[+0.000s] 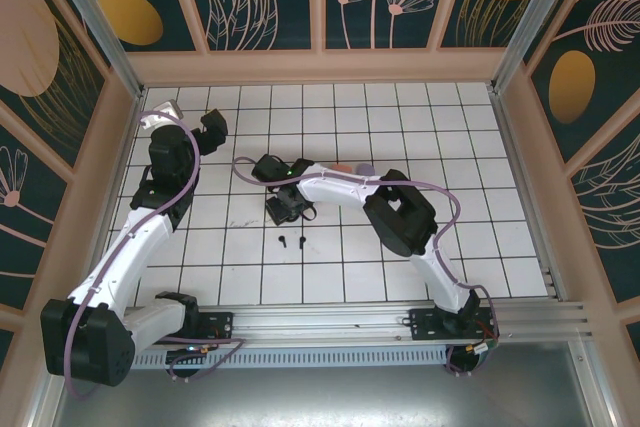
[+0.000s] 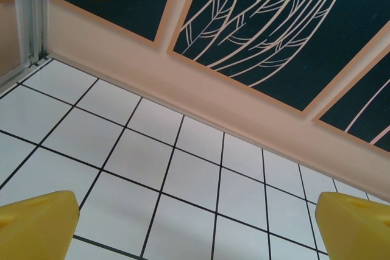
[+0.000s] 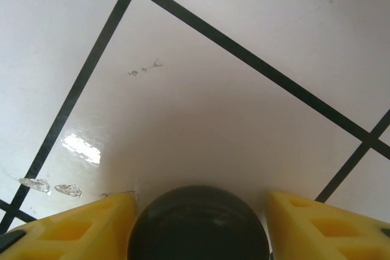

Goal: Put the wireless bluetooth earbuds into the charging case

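A round black charging case [image 3: 198, 229] sits on the white tile between the yellow fingers of my right gripper [image 3: 198, 202]. The left finger touches it and the right finger stands a sliver off, so the jaws are open around it. From above, that gripper [image 1: 287, 209] points down at mid-table, left of centre. Two tiny black earbuds [image 1: 285, 241] [image 1: 301, 241] lie on the tile just in front of it. My left gripper [image 1: 212, 127] hangs wide open near the back left, with nothing between its fingers [image 2: 36, 223].
A coral-pink thing [image 1: 343, 166] and a lavender thing [image 1: 366, 168] peek out behind the right arm; what they are I cannot tell. The back wall [image 2: 201, 89] rises close ahead of the left gripper. The tiled table [image 1: 480, 177] stretches to the right.
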You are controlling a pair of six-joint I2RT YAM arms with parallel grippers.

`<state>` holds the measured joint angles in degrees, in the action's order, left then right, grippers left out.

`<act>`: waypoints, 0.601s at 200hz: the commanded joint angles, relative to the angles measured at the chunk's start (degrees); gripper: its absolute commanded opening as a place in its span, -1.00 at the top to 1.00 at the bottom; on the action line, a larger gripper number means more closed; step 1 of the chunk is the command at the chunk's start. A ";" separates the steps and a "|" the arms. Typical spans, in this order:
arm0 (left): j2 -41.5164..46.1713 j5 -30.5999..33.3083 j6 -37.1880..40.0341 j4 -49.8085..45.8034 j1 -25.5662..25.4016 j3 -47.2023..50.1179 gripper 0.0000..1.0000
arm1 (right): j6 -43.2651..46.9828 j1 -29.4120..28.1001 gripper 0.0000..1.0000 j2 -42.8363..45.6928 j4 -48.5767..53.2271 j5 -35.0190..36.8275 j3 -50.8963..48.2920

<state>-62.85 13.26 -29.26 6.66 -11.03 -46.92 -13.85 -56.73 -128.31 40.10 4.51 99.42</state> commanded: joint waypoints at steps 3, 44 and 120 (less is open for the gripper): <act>1.28 -1.96 -1.57 1.72 0.22 0.15 -0.97 | 0.10 -0.67 -0.07 -1.74 3.15 -1.11 1.04; 2.29 -5.92 -3.16 1.87 0.22 0.23 -0.97 | -3.91 2.13 -0.02 3.44 0.76 -2.16 -0.15; -2.84 -26.52 -5.61 19.25 0.19 9.56 -0.97 | -16.84 13.05 0.01 19.22 -11.05 -5.97 -11.58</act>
<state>-63.24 -3.75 -32.05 15.81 -11.03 -40.91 -23.64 -46.98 -115.81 34.89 0.71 92.23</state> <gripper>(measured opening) 0.982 0.496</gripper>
